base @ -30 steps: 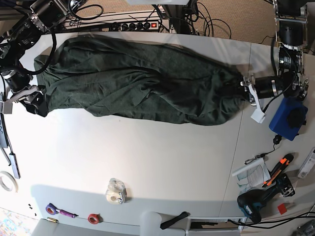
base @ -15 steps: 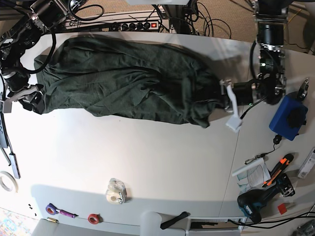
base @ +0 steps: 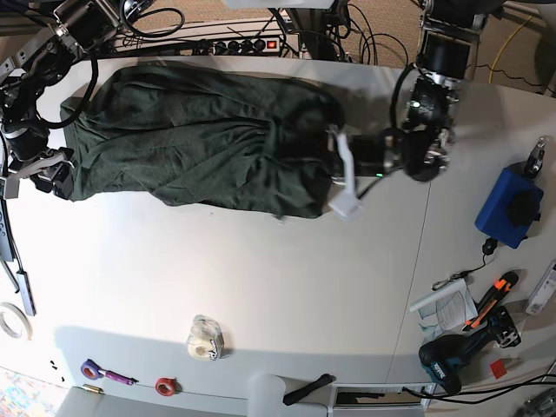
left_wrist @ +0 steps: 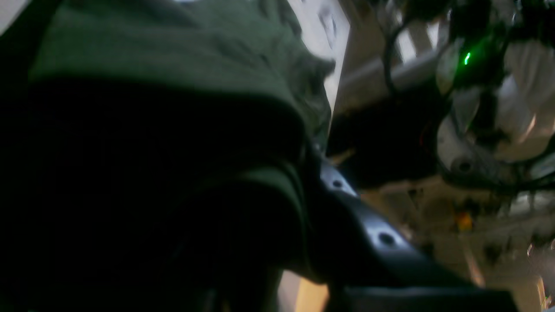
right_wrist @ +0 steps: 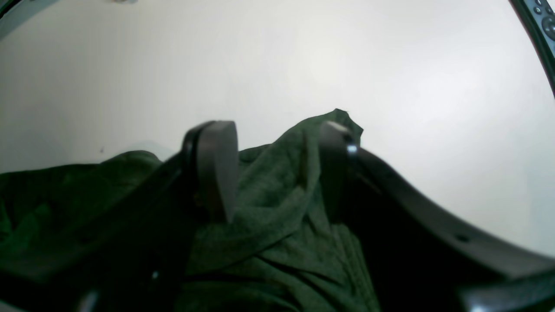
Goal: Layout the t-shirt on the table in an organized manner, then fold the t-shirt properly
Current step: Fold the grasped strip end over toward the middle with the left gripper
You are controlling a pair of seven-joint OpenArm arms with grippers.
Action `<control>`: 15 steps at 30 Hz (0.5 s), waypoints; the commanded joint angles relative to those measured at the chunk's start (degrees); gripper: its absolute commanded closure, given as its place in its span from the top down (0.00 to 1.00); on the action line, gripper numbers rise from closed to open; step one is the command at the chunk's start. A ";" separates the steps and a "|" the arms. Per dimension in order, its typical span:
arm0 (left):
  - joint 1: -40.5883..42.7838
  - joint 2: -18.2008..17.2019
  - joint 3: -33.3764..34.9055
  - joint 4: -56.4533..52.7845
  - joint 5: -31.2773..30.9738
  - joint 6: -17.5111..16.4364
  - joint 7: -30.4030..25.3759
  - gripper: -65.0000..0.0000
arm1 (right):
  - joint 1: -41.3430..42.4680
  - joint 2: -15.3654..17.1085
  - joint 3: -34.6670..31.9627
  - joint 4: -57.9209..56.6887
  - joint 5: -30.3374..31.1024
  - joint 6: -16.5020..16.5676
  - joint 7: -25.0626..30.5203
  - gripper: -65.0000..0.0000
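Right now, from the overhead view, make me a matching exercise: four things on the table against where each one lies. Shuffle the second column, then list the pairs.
Things:
1. t-shirt
2. blue box
3. tape roll
4. drill

Places:
A. near edge, left of centre
B. far half of the table, bunched between the left gripper and the right gripper
C. near right corner
D. right edge, beyond the seam

Pairs: 1-B, 2-D, 3-A, 4-C

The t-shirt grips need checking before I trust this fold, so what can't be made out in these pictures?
- Left wrist view: blurred and dark; the t-shirt fills it, hiding the left claw's fingertips.
- Base view: the left claw is buried in cloth; its grip is unclear.
- Base view: the right claw is small, at the frame edge.
- Sleeves and collar: lost in bunched folds.
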 commanded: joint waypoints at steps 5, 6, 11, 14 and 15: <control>-4.09 2.93 6.01 0.96 1.84 -0.52 -1.22 0.00 | 0.63 1.07 0.17 1.03 1.03 0.33 1.53 0.46; -4.63 3.63 6.93 0.96 2.54 -0.52 -1.22 0.00 | 0.61 1.09 0.17 1.03 1.03 0.31 1.53 0.46; -6.32 7.15 9.62 0.92 7.74 -0.52 -1.66 0.00 | 0.63 1.07 0.17 1.03 1.03 0.31 1.51 0.46; -6.29 8.50 9.62 0.68 12.07 -0.52 -4.28 0.00 | 0.61 1.07 0.17 1.03 1.03 0.31 1.51 0.46; -6.29 8.74 9.62 0.59 13.57 -0.52 -5.31 0.00 | 0.61 1.09 0.17 1.03 1.03 0.31 1.51 0.46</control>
